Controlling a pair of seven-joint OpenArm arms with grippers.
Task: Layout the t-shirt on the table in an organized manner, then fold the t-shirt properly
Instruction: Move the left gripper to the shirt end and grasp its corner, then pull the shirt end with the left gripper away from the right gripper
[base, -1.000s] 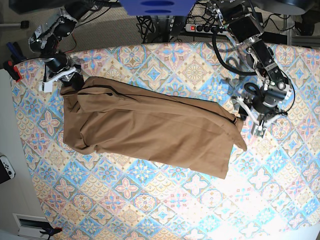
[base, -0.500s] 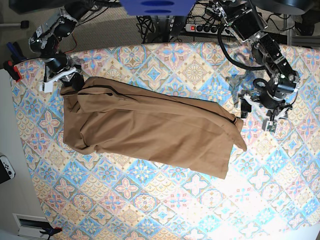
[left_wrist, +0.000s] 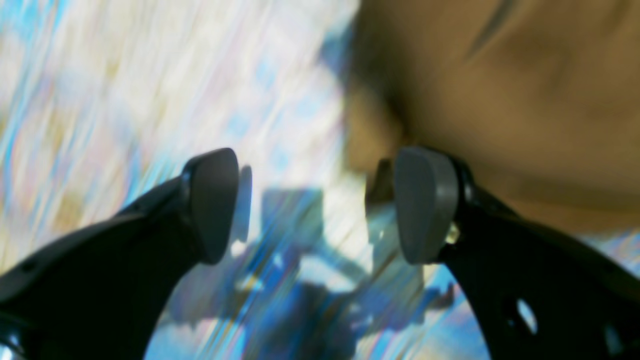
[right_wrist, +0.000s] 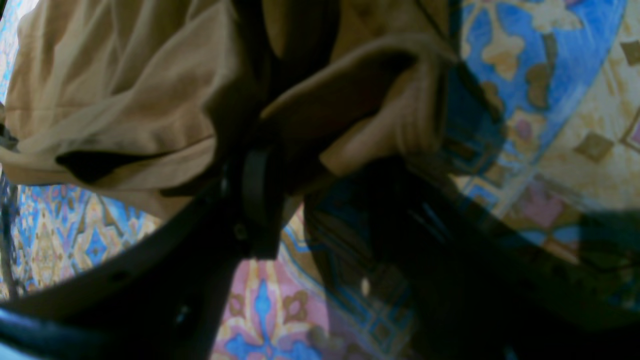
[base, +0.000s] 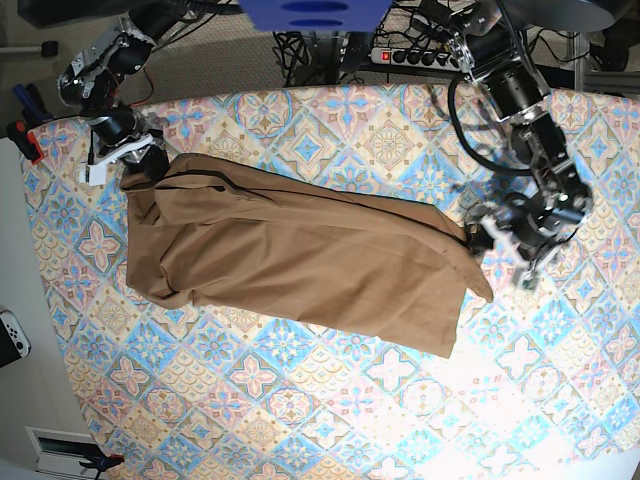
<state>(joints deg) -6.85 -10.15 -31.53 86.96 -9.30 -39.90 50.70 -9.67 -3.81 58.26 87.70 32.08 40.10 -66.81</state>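
Observation:
The tan-brown t-shirt (base: 300, 255) lies in a long rumpled band across the table (base: 300, 410). My right gripper (base: 140, 163) is at its far-left corner, part open over a bunched fold of the cloth. The right wrist view shows that fold of the t-shirt (right_wrist: 350, 105) just beyond the right gripper's parted fingers. My left gripper (base: 508, 255) hovers open just off the shirt's right edge. In the blurred left wrist view, the left gripper (left_wrist: 320, 205) has nothing between its fingers (left_wrist: 425, 205), and the t-shirt (left_wrist: 500, 90) fills the upper right over the table (left_wrist: 125, 90).
A power strip (base: 400, 55) and cables lie beyond the table's far edge, beside a blue part (base: 315, 12). A red clamp (base: 25, 135) and a white controller (base: 12, 335) sit off the left edge.
The left gripper has opened wide, swung out to the right, then come back down to the shirt's right edge. The right gripper and the shirt have stayed put.

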